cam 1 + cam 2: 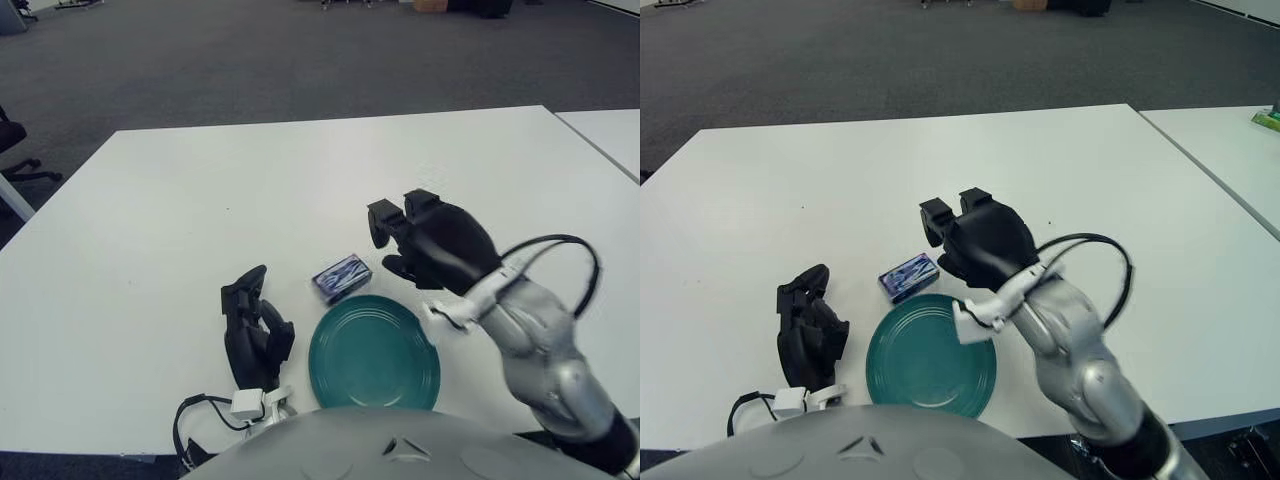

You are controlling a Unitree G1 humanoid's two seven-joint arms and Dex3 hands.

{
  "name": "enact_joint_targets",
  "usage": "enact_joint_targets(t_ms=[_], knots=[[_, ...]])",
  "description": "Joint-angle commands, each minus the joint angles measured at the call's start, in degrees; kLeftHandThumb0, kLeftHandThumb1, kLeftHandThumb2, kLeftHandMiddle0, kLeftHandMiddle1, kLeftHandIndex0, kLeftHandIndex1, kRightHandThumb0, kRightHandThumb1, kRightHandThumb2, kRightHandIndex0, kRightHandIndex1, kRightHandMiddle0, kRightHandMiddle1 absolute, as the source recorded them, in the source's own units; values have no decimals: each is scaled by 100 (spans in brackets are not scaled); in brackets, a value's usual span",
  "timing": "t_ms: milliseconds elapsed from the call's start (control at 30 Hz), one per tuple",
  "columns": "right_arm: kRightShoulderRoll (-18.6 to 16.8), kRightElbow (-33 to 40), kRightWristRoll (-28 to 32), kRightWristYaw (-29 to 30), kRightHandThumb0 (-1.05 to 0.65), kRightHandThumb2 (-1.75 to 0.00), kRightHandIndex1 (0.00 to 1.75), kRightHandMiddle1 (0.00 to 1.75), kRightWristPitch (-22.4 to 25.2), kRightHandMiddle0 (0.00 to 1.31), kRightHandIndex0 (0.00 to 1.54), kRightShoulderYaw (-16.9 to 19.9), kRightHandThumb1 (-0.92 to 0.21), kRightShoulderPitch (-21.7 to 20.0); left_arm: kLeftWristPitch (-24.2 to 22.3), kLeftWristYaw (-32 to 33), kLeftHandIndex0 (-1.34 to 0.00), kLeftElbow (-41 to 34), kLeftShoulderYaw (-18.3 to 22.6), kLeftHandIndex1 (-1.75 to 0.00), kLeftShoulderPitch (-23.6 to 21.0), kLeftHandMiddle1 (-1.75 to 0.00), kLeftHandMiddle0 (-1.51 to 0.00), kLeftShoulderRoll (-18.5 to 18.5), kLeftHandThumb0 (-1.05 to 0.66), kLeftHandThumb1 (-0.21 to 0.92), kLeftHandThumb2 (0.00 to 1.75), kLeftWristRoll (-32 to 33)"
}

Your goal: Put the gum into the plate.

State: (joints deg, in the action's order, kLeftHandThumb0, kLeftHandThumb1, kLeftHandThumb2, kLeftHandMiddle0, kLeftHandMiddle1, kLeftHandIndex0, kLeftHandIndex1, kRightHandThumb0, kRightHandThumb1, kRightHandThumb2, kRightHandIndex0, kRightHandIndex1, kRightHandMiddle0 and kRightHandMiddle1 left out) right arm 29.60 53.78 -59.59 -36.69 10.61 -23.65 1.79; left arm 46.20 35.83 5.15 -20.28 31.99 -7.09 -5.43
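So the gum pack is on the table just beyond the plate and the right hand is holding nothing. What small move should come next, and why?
Probably lower the right hand back onto the gum pack and re-grasp it. The pack lies on the white table next to the far-left rim of the teal plate, not in it, and the right hand hovers open beside it. The left hand shows left of the plate.

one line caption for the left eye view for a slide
Right hand raised open above the table; gum lies just outside the teal plate.
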Motion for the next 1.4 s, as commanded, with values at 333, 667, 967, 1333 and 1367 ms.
enact_joint_targets(t_ms=[333, 667, 967, 1333, 1367], knots=[[143, 622, 925, -55, -38, -76, 175, 175, -1297, 31, 39, 674, -74, 750, -146, 253, -37, -337, -206, -119, 4, -70, -24, -985, -85, 92, 82, -210], [-239, 622, 1236, -208, -39, -84, 175, 175, -1941, 35, 39, 1222, -68, 1236, -332, 387, -36, -301, -186, -117, -22, -70, -27, -990, -83, 92, 79, -353], [-416, 622, 1458, -583, -39, -85, 175, 175, -2259, 35, 47, 1464, -68, 1588, -340, 408, -37, -202, -133, -117, -124, -70, -29, -900, -84, 92, 78, -389], [-543, 622, 1341, -1007, -38, -80, 175, 175, -2096, 33, 46, 1409, -71, 1460, -397, 369, -38, -87, -121, -121, -199, -76, -28, -893, -85, 92, 75, -339], [-535, 622, 1309, -1022, -38, -80, 175, 175, -2077, 33, 46, 1402, -71, 1440, -403, 374, -38, -73, -120, -121, -207, -76, -27, -898, -85, 92, 75, -346]])
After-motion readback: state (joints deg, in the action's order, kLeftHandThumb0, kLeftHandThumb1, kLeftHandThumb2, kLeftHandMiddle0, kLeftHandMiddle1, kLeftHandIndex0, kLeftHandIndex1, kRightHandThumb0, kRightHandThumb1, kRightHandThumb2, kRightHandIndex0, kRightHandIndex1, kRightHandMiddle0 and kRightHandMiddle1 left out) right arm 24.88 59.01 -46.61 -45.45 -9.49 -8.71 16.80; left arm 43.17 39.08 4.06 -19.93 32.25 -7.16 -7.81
